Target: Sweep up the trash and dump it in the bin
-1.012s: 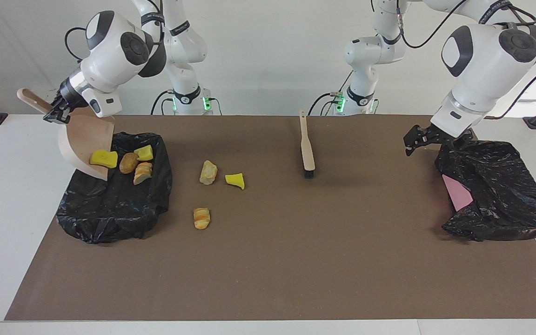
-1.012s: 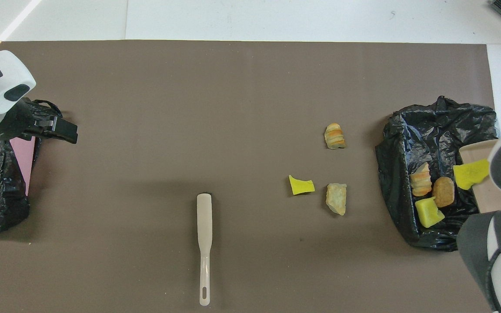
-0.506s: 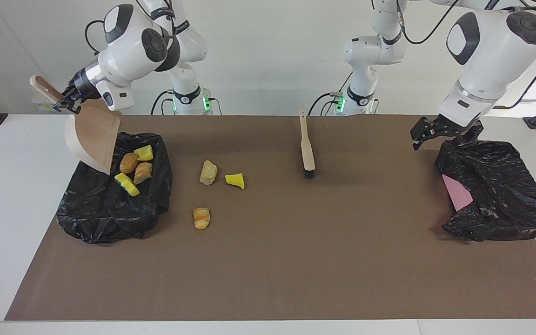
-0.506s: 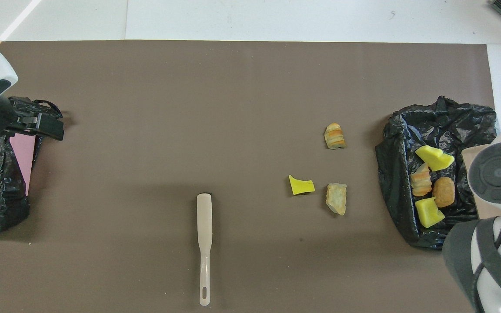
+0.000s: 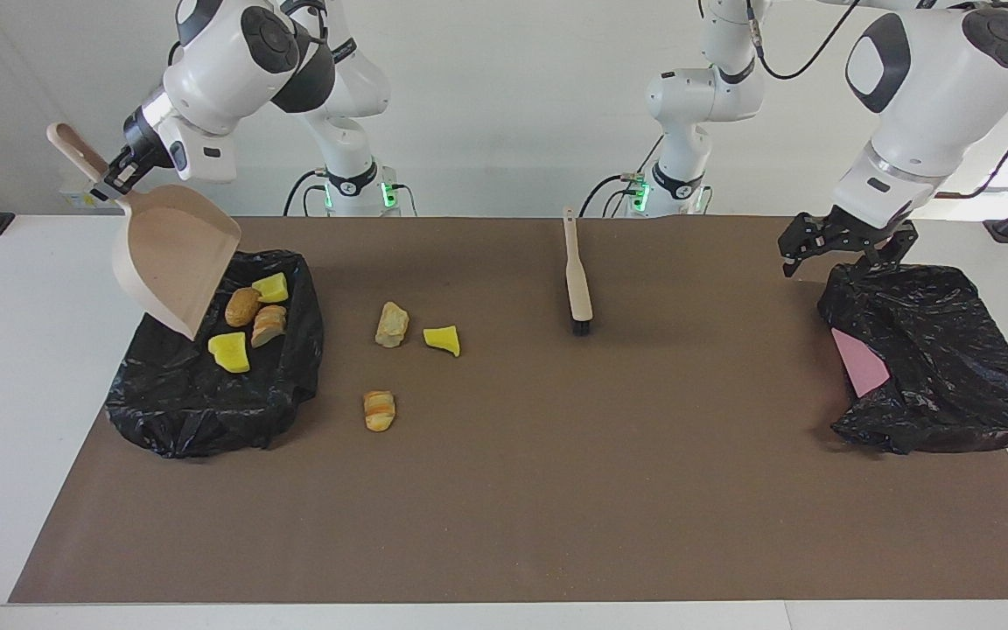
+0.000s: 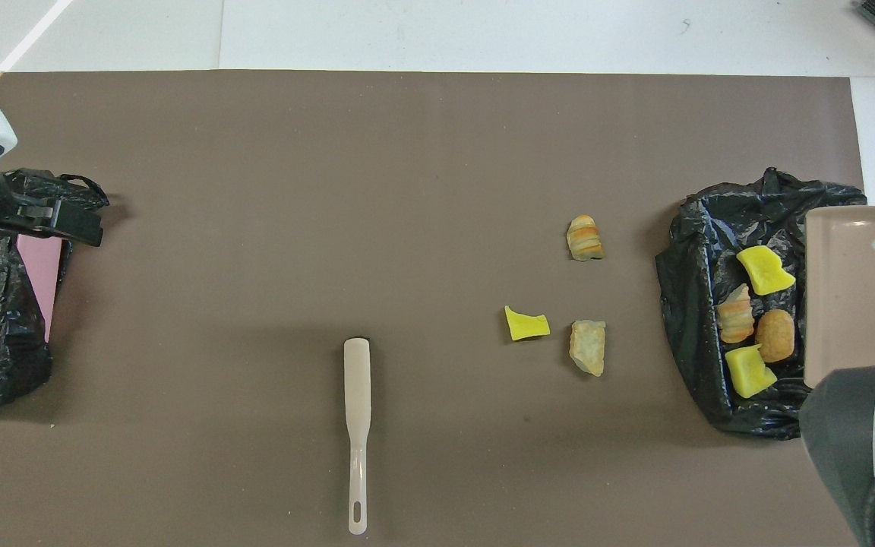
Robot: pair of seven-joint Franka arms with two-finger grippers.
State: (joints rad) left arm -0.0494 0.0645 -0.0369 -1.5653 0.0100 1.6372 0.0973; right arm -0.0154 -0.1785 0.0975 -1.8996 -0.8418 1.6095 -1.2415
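While your right gripper [image 5: 112, 179] clamps the emptied dustpan [image 5: 173, 267] and your left gripper [image 5: 806, 248] waits open, four pieces [image 5: 246, 319] lie in the bin [image 5: 206, 411]; three [image 5: 392, 325] remain on the surface [image 5: 556, 455].

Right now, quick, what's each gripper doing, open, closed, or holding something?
Left gripper: open, empty, over the black bag at its end.
Right gripper: shut on the dustpan handle, tilted over the bin.

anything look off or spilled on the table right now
Three trash pieces lie loose on the brown mat, outside the black bag: a tan lump, a yellow chunk and a striped pastry piece. The other black bag, at the left arm's end, lies slumped with something pink showing at its mouth.
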